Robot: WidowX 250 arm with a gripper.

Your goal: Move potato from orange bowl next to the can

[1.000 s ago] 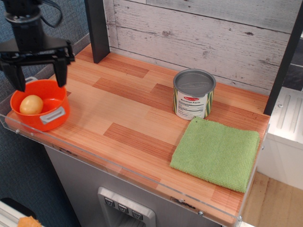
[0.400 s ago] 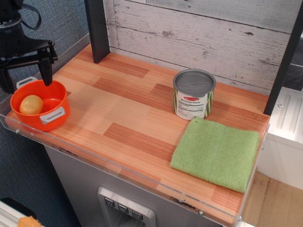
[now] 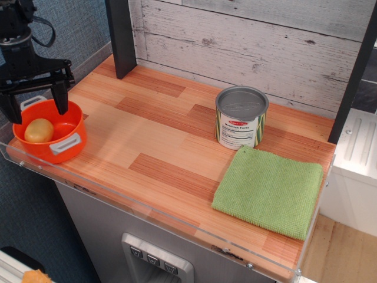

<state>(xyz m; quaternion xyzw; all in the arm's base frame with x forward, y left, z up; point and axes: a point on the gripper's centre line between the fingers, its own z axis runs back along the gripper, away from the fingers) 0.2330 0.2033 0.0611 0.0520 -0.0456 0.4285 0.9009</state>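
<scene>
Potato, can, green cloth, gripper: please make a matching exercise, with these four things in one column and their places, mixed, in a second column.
Things:
1. potato
2. can
3. green cloth
4. gripper

Places:
A. flat on the table, in front of the tin
B. inside the orange bowl
C. open, over the bowl at the left end
D. upright near the back wall

Pairs: 1-B, 2-D, 3-A, 4-C
</scene>
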